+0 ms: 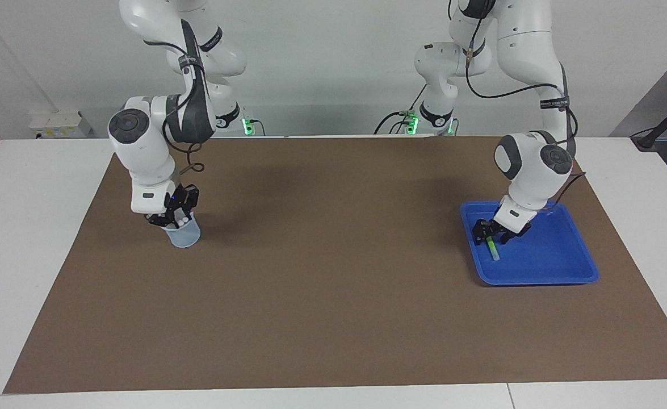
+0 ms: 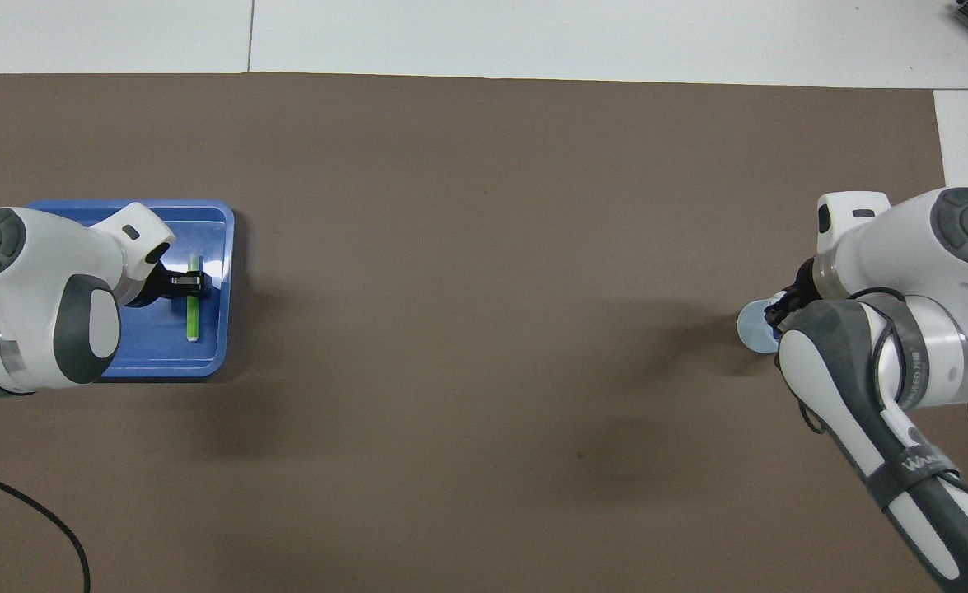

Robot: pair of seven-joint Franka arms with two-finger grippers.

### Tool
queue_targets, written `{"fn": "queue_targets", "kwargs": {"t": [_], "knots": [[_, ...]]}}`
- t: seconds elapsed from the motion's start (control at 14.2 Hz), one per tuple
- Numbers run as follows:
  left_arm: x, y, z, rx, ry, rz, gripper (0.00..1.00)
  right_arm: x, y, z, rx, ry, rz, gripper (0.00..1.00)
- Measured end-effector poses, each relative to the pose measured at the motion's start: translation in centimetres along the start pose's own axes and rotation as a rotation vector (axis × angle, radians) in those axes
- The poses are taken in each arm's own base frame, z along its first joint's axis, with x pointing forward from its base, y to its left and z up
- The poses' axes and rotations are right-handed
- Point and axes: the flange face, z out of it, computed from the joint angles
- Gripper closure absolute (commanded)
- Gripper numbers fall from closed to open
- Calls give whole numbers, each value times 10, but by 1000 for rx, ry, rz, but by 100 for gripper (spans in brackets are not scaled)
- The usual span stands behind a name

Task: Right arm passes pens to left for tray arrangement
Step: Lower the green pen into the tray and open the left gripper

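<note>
The green pen (image 1: pixel 492 249) is lying flat in the blue tray (image 1: pixel 560 267), near the rim toward the table's middle. The left gripper (image 1: pixel 489 232) is hanging low over the pen's nearer end, fingers spread and gripping nothing. The right gripper (image 1: pixel 170 220) is dipping into the pale cup (image 1: pixel 185 236) at the right arm's end; how far its fingers are parted I cannot tell
</note>
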Motion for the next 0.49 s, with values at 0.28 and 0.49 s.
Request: {"fn": "queue_targets", "kwargs": {"t": [0.28, 0.49], "knots": [[2, 1, -3, -2, -12, 2, 8, -1, -1, 1, 11, -8, 3, 49], [9, 5, -21, -9, -45, 8, 8, -3, -4, 1, 29, -29, 2, 100]]}}
